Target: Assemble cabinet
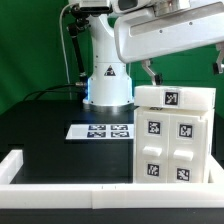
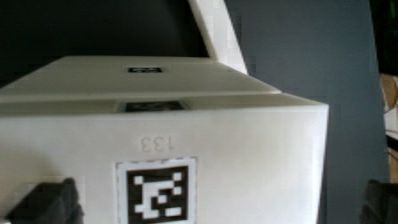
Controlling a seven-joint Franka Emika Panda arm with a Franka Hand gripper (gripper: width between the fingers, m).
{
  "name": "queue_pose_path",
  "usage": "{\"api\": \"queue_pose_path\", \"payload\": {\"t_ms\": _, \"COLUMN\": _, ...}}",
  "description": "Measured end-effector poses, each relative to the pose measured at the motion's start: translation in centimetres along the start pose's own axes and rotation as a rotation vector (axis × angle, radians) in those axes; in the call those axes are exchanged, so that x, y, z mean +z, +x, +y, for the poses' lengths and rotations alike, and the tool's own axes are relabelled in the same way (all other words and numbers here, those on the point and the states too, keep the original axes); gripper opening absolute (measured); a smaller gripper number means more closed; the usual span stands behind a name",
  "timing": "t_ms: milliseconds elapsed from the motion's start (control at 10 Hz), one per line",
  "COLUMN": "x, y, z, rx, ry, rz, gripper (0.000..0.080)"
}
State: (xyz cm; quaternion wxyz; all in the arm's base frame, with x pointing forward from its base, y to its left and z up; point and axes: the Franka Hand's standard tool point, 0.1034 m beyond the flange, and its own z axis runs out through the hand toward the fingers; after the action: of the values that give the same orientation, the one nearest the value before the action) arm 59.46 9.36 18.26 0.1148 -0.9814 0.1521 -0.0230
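Observation:
The white cabinet (image 1: pixel 175 135) stands on the black table on the exterior view's right, its blocky panels carrying several black-and-white tags. In the wrist view the cabinet (image 2: pixel 196 120) fills the picture's lower left and middle, with one tag on its near face and smaller tags on top. My gripper (image 1: pixel 150 72) hangs just above the cabinet's far upper edge. In the wrist view my gripper (image 2: pixel 214 205) is open wide: one dark fingertip (image 2: pixel 45 205) lies over the near face, and the other fingertip (image 2: pixel 382 205) stands clear of the cabinet's side edge. It holds nothing.
The marker board (image 1: pixel 100 131) lies flat on the table in front of the robot base (image 1: pixel 107 85). A long white border rail (image 1: pixel 70 190) runs along the table's near edge and up the exterior view's left side. Black cables hang behind the base.

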Motion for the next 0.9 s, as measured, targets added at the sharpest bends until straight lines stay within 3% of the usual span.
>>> {"api": "queue_pose_path", "payload": {"t_ms": 200, "x": -0.33, "y": 0.3, "z": -0.21, "rx": -0.293, "ry": -0.049, "rz": -0.004, "gripper": 0.0797}}
{"api": "queue_pose_path", "payload": {"t_ms": 500, "x": -0.34, "y": 0.45, "z": -0.02, "rx": -0.565, "ry": -0.056, "rz": -0.01, "gripper": 0.0797}}
{"api": "queue_pose_path", "payload": {"t_ms": 700, "x": -0.28, "y": 0.77, "z": 0.36, "rx": -0.839, "ry": -0.085, "rz": -0.006, "gripper": 0.0797}}
{"api": "queue_pose_path", "payload": {"t_ms": 900, "x": 0.08, "y": 0.81, "z": 0.5, "rx": -1.038, "ry": -0.094, "rz": -0.02, "gripper": 0.0797}}
